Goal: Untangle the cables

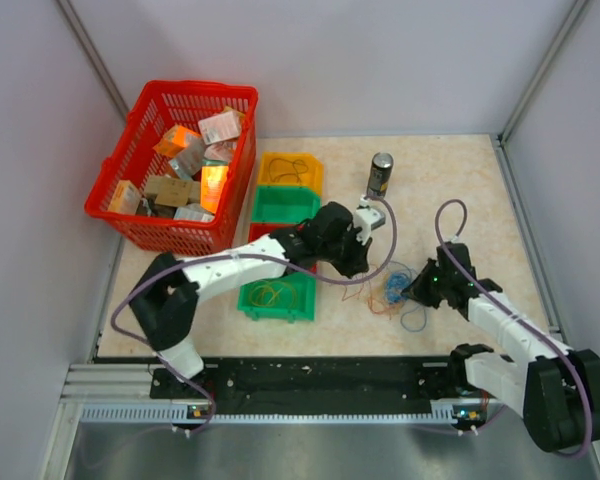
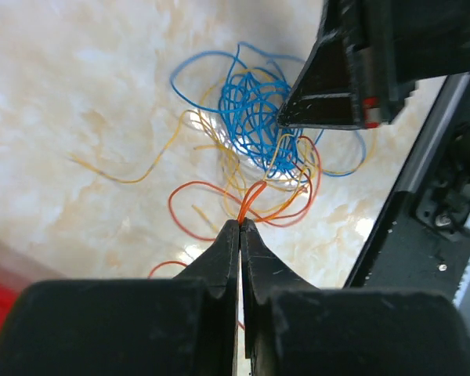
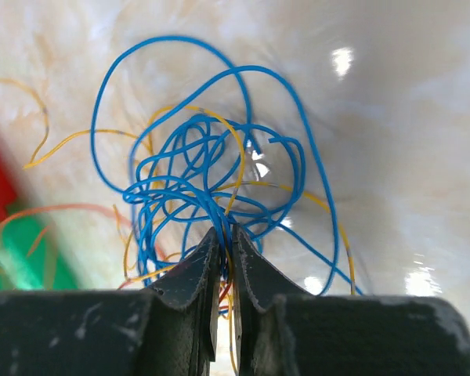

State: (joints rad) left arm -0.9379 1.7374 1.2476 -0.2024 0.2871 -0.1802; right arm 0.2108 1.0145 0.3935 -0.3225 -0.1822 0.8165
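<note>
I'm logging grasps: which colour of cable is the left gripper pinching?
The orange cable, its loop pinched in the left gripper; the blue cables are held by the right gripper instead.

Top view: the tangle of thin blue, orange and yellow wires [image 1: 392, 290] is way too small to trace, partly under the black right gripper [image 1: 410, 292]. On right wrist, the green plastic bin [image 3: 16, 262] is an edge-cropped blur.
</note>
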